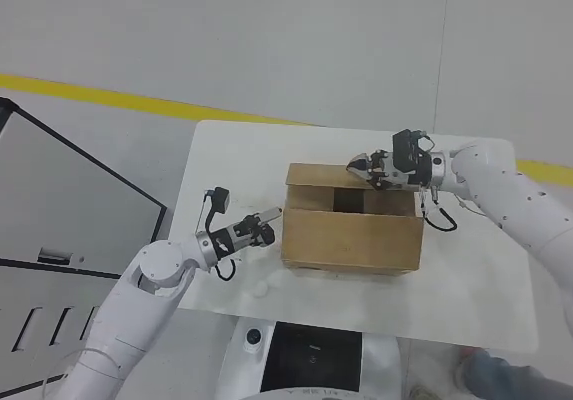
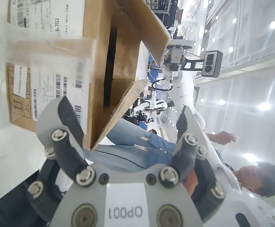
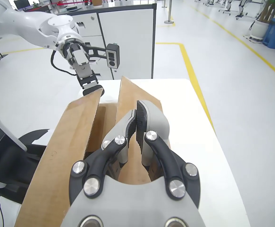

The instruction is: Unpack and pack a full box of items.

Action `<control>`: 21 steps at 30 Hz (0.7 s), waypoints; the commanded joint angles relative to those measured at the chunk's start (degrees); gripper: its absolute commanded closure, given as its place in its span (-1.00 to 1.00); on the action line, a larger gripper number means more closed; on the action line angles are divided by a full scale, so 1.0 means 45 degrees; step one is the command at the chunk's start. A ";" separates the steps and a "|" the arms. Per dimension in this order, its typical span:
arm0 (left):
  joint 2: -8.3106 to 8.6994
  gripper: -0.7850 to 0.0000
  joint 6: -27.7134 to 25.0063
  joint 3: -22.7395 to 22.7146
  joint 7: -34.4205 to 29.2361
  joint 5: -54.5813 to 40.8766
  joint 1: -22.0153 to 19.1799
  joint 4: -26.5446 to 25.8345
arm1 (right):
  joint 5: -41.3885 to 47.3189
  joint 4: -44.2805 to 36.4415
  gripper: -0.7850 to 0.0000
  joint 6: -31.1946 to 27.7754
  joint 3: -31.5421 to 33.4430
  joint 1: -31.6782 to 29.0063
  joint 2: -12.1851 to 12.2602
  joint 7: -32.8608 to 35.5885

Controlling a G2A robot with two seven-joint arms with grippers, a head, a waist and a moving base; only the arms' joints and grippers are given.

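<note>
Plain brown cardboard box (image 1: 351, 240) on a white table (image 1: 236, 160) — white labels (image 2: 45, 8) printed in black; yellow stripe (image 1: 86, 93) across grey floor (image 1: 316, 50).

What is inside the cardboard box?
The flaps of the box stand half open, and between them only a dark gap shows. The flaps and the shadow hide whatever is packed inside.

Your way into the brown cardboard box (image 1: 351, 240) is a narrow dark slot (image 1: 347, 201) between its two half-raised flaps (image 3: 64, 147); the white desk (image 1: 476, 290) right of it gives passing room.
</note>
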 commanded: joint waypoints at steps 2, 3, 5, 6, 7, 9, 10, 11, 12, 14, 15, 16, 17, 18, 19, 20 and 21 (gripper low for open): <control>0.0000 -1.00 -0.0278 -0.0190 -0.0033 -0.0451 -0.0023 -0.0262 | 0.0012 -0.0001 0.06 0.0000 -0.0004 0.0001 0.0001 0.0000; 0.0000 -1.00 -0.0278 -0.0190 -0.0033 -0.0451 -0.0023 -0.0262 | 0.0012 -0.0001 0.06 0.0000 -0.0004 0.0001 0.0001 0.0000; 0.0000 -1.00 -0.0278 -0.0190 -0.0033 -0.0451 -0.0023 -0.0262 | 0.0012 -0.0001 0.06 0.0000 -0.0004 0.0001 0.0001 0.0000; 0.0000 -1.00 -0.0278 -0.0190 -0.0033 -0.0451 -0.0023 -0.0262 | 0.0012 -0.0001 0.06 0.0000 -0.0004 0.0001 0.0001 0.0000; 0.0000 -1.00 -0.0278 -0.0190 -0.0033 -0.0451 -0.0023 -0.0262 | 0.0012 -0.0001 0.06 0.0000 -0.0004 0.0001 0.0001 0.0000; 0.0000 -1.00 -0.0278 -0.0190 -0.0033 -0.0451 -0.0023 -0.0262 | 0.0012 -0.0001 0.06 0.0000 -0.0004 0.0001 0.0001 0.0000; 0.0000 -1.00 -0.0278 -0.0190 -0.0033 -0.0451 -0.0023 -0.0262 | -0.0014 -0.0076 -1.00 0.0000 -0.0004 -0.0106 -0.0005 0.0132; 0.0000 -1.00 -0.0278 -0.0190 -0.0033 -0.0451 -0.0023 -0.0262 | 0.0091 -0.0369 -1.00 0.0000 -0.0004 -0.0333 -0.0016 0.0574; 0.0000 -1.00 -0.0278 -0.0190 -0.0033 -0.0451 -0.0023 -0.0262 | 0.0277 -0.0313 -0.60 0.0000 -0.0004 -0.0554 0.0054 0.0767; 0.0000 -1.00 -0.0278 -0.0190 -0.0033 -0.0451 -0.0023 -0.0262 | 0.0619 -0.0614 0.12 0.0000 -0.0004 -0.1167 0.0308 0.0535; -0.0004 -1.00 -0.0278 -0.0167 0.0039 -0.0431 0.0005 -0.0310 | 0.0416 -0.0696 0.22 0.0000 -0.0004 -0.2008 0.0691 -0.0003; 0.0001 -1.00 -0.0286 -0.0156 -0.0045 -0.0418 0.0017 -0.0375 | 0.0586 -0.1347 0.24 0.0000 -0.0004 -0.2456 0.1152 -0.0003; 0.0014 -1.00 -0.0321 -0.0215 -0.0111 -0.0419 0.0015 -0.0422 | 0.0826 -0.1913 0.15 0.0000 -0.0004 -0.2884 0.1732 -0.0005; 0.0024 -1.00 -0.0436 -0.0330 -0.0087 -0.0501 0.0019 -0.0491 | 0.1135 -0.2609 0.09 0.0000 -0.0004 -0.3261 0.2389 -0.0007; 0.0026 -1.00 -0.0593 -0.0468 -0.0050 -0.0794 0.0064 -0.0559 | 0.1450 -0.3185 0.16 0.0000 -0.0004 -0.3710 0.3115 -0.0007; 0.0028 -1.00 -0.0657 -0.0524 -0.0035 -0.0878 0.0082 -0.0576 | 0.1528 -0.3387 0.23 0.0000 -0.0004 -0.3855 0.3372 -0.0008; 0.0028 -1.00 -0.0657 -0.0524 -0.0035 -0.0878 0.0082 -0.0576 | 0.1528 -0.3387 0.28 0.0000 -0.0004 -0.3855 0.3372 -0.0008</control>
